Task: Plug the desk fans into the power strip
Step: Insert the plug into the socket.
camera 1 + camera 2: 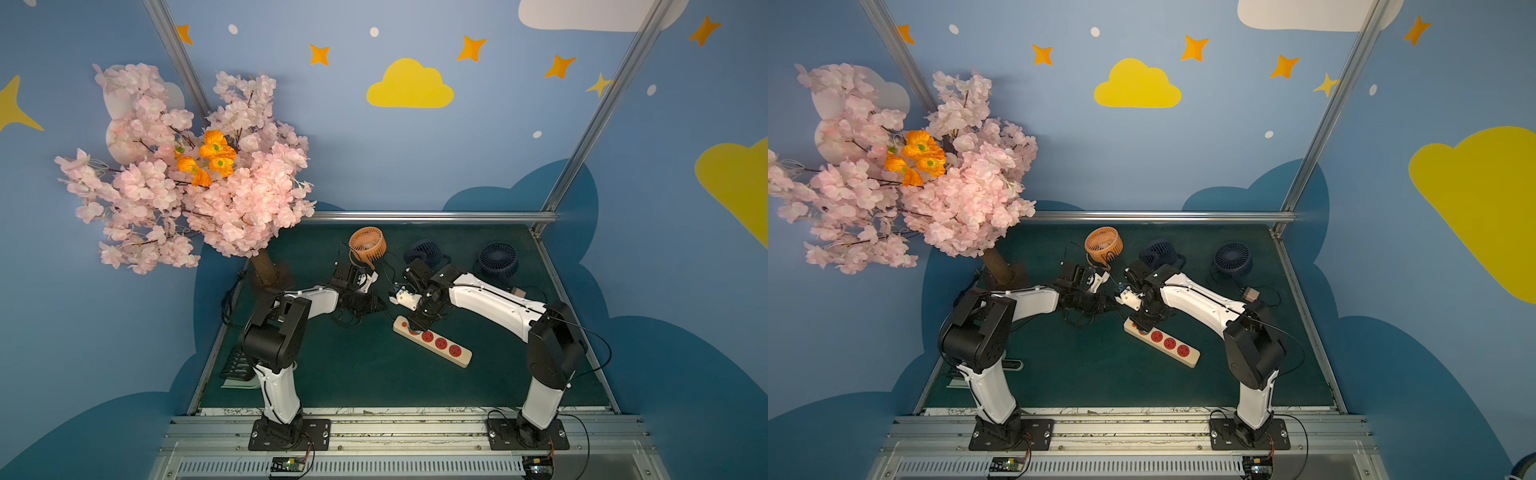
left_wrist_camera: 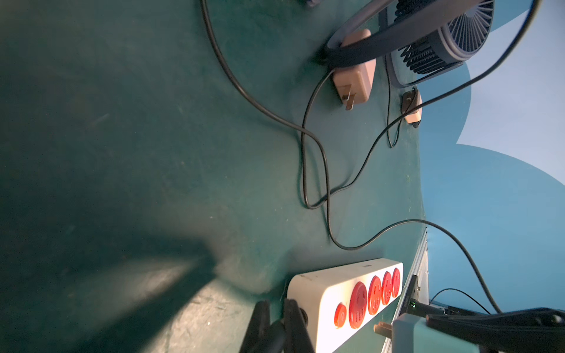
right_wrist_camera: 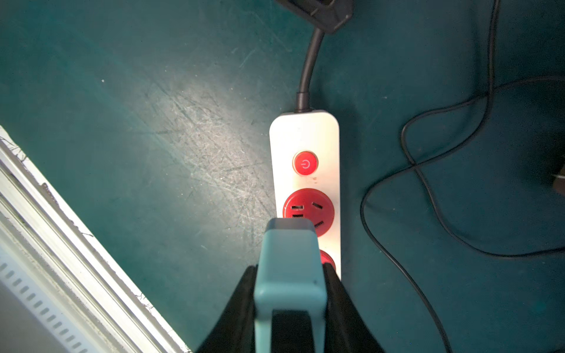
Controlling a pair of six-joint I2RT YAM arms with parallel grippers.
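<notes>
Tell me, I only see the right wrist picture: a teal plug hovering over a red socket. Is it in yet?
Observer: No. In the left wrist view the teal plug's prongs show bare, short of the power strip.
Operator: What's the other arm doing?
Observer: Its left pincer is shut beside the strip's cord end.
Operator: Any fan around?
Observer: In both top views an orange fan stands at the back, near the left arm.

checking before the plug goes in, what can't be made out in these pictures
- Plug prongs: hidden in the right wrist view by the teal plug body.
- First socket: in both top views, covered by the right end effector on the power strip.
- Which fan owns this plug: cords too thin to trace.
- Left end effector: cut off at the left wrist view's edge.
</notes>
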